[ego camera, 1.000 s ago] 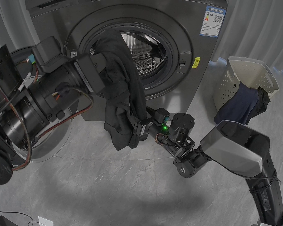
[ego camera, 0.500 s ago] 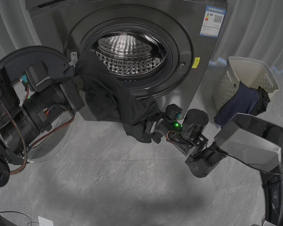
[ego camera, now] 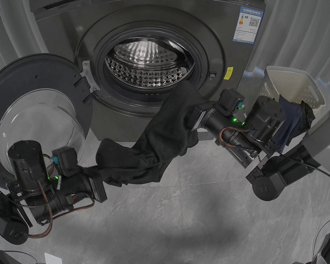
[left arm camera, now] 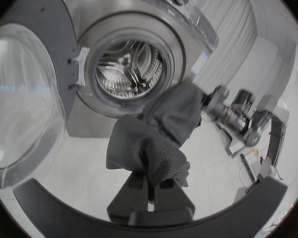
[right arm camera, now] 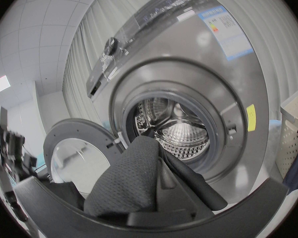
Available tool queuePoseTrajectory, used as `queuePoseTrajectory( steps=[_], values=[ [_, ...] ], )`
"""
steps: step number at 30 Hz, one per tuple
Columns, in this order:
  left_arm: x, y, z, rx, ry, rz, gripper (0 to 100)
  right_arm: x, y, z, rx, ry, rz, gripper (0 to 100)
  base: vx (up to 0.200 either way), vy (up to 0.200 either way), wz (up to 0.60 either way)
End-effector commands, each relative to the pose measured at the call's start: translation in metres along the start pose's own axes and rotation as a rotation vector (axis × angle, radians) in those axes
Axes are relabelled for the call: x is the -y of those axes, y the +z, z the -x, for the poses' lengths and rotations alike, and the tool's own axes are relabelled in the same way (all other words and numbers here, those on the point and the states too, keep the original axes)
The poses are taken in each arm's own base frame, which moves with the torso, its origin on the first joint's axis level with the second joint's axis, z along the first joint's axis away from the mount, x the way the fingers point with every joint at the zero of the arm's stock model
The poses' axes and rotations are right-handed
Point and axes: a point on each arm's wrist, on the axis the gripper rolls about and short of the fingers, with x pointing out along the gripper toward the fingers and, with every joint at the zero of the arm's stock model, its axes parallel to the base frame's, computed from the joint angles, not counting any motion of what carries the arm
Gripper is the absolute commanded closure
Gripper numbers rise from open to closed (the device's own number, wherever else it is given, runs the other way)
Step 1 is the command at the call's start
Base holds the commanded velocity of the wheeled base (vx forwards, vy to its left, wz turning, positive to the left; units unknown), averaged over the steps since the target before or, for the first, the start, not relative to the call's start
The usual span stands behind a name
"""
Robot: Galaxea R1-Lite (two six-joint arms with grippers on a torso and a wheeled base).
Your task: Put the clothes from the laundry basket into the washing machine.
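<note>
A black garment point(ego camera: 157, 143) hangs stretched between my two grippers in front of the washing machine point(ego camera: 231, 44). My left gripper point(ego camera: 95, 175), low near the floor, is shut on one end of the black garment point(left arm camera: 145, 149). My right gripper point(ego camera: 194, 116), higher and just below the drum opening's lower right rim, is shut on the other end of the black garment point(right arm camera: 129, 179). The drum point(ego camera: 148, 65) stands open and holds no clothes. The white laundry basket point(ego camera: 300, 83) sits to the machine's right with a dark blue garment point(ego camera: 288, 118) draped over its rim.
The round machine door point(ego camera: 36, 103) is swung open to the left, just above my left arm. Grey curtains point(ego camera: 304, 26) hang behind the machine. Bare grey floor point(ego camera: 172, 217) spreads in front.
My left gripper dropped from beside the drum opening down to near the floor, pulling the garment off the rim. My right gripper rose and moved right, and the garment now hangs stretched between them.
</note>
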Motion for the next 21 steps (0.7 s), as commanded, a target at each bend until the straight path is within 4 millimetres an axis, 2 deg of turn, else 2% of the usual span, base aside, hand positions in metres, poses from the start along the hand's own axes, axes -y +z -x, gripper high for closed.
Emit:
queuePoseTrajectory(
  steps=[1, 3, 4, 9, 14, 17, 21],
  values=[
    [-0.006, -0.027, -0.012, -0.129, 0.011, 0.002, 100, -0.013, 0.034, 0.006, 0.067, 0.023, -0.011, 100, 0.000, 0.000, 0.00],
    [-0.005, -0.029, -0.013, -0.138, 0.008, 0.000, 100, -0.012, 0.034, 0.006, 0.065, 0.021, -0.012, 100, 0.000, 0.000, 0.00],
    [-0.005, -0.031, -0.014, -0.147, 0.008, 0.003, 0, -0.011, 0.034, 0.006, 0.065, 0.020, -0.013, 100, 0.000, 0.000, 0.00],
    [-0.003, -0.050, -0.011, -0.228, 0.007, -0.005, 0, -0.008, 0.034, 0.003, 0.073, 0.013, -0.010, 100, 0.000, 0.000, 0.00],
    [0.001, -0.069, 0.001, -0.309, -0.014, -0.029, 0, -0.009, 0.035, -0.005, 0.100, 0.009, -0.011, 100, 0.000, 0.000, 0.00],
    [0.003, -0.063, -0.004, -0.282, -0.026, -0.059, 0, -0.012, 0.032, -0.004, 0.088, 0.015, -0.014, 100, 0.000, 0.000, 0.00],
    [0.013, -0.036, -0.023, -0.147, -0.071, -0.061, 0, -0.018, 0.020, 0.000, 0.047, 0.030, -0.022, 100, 0.000, 0.000, 0.00]
  ],
)
